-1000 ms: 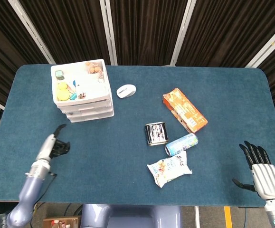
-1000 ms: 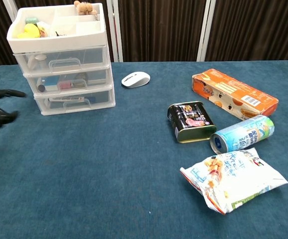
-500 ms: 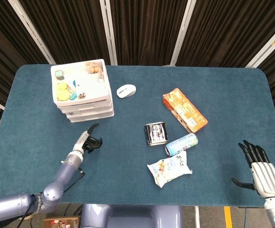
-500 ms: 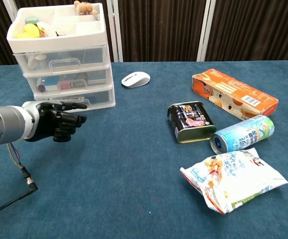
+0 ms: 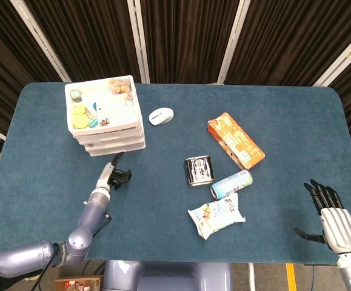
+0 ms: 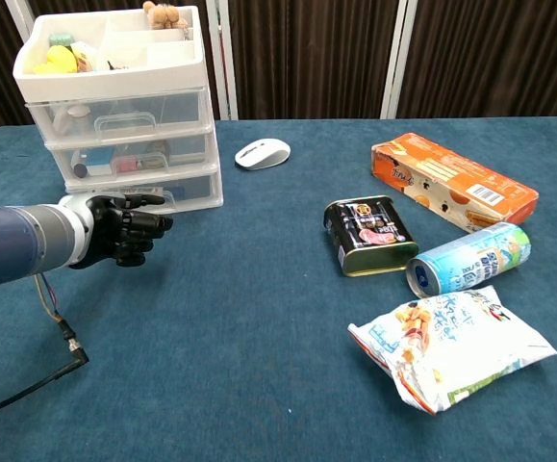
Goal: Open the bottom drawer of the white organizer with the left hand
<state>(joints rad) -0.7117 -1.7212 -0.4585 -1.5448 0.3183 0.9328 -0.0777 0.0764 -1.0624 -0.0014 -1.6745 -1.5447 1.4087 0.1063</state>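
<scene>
The white organizer (image 5: 105, 118) (image 6: 119, 115) stands at the table's far left, with three clear drawers, all closed, under an open top tray of small items. Its bottom drawer (image 5: 117, 147) (image 6: 193, 185) rests on the cloth. My left hand (image 5: 113, 174) (image 6: 124, 226) hovers just in front of that drawer. Its fingers are curled in around nothing and its thumb points toward the drawer front. It partly hides the drawer's handle in the chest view. My right hand (image 5: 333, 215) is at the table's near right edge with its fingers spread and nothing in it.
A white mouse (image 5: 161, 116) (image 6: 263, 153) lies right of the organizer. Mid-table are an orange box (image 5: 236, 140), a dark tin (image 5: 199, 170), a blue can (image 5: 231, 184) on its side and a snack bag (image 5: 216, 216). A cable (image 6: 57, 327) dangles from my left forearm.
My left hand has swept from the near left of the table rightward and toward the organizer, ending close before the bottom drawer. The right hand and the drawers have not moved.
</scene>
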